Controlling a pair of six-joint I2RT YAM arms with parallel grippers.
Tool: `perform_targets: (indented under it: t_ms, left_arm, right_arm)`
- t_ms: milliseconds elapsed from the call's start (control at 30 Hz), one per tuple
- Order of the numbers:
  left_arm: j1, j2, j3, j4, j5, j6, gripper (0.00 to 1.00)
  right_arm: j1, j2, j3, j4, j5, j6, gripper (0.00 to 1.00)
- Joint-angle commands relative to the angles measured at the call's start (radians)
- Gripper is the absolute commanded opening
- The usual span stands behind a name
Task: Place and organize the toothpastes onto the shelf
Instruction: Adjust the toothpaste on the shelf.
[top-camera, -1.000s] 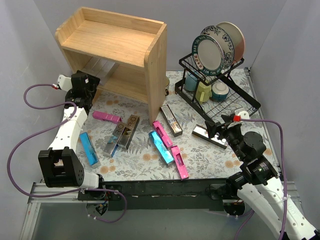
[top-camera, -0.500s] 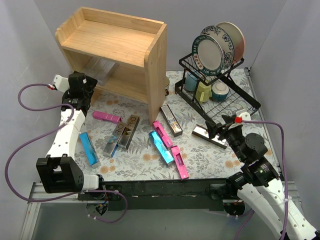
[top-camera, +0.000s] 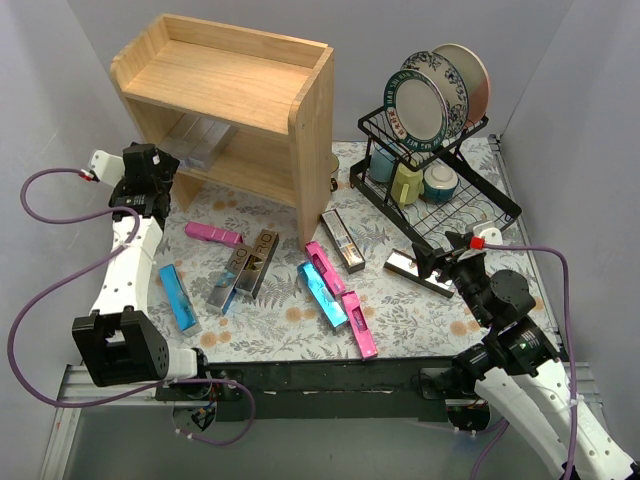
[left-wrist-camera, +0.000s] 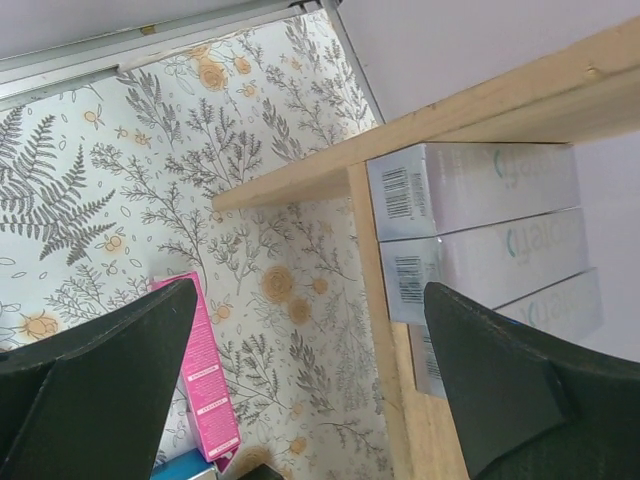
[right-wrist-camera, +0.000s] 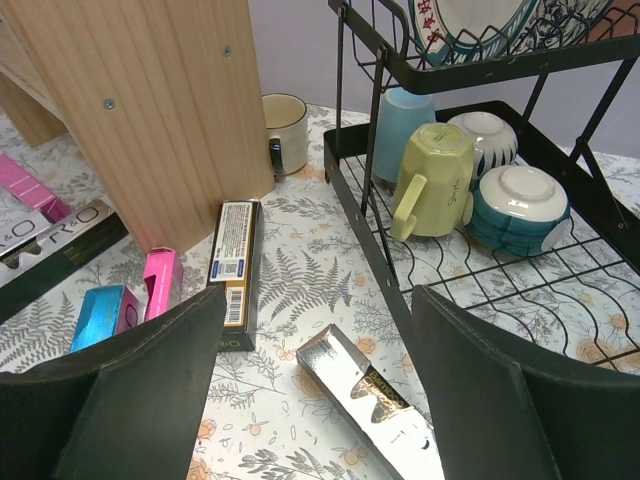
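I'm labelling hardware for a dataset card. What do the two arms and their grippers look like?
Both the left arm and right arm have white links with black joint housings. A purple cable loops from each wrist, ending at a white plug with a red tip. The left gripper and right gripper have broad, matte black fingers.
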Motion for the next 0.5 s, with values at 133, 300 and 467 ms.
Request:
perform_targets:
  t_ms: [133,300,467]
  left_arm:
    - [0.005,0.061,0.040,-0.008,0.037,0.025,0.98]
    - [0.004,0.091,0.063,0.006,0.048,0.025,0.98]
    - [0.004,0.123,0.091,0.009,0.068,0.024,0.98]
  right_arm:
    - [0.009,-0.005,-0.005,0.051,0.022,-0.020,0.83]
    - [0.009,-0.004,-0.008,0.052,0.025,-0.020,0.83]
    - [0.009,-0.001,-0.008,0.054,0.031,-0.021,0.83]
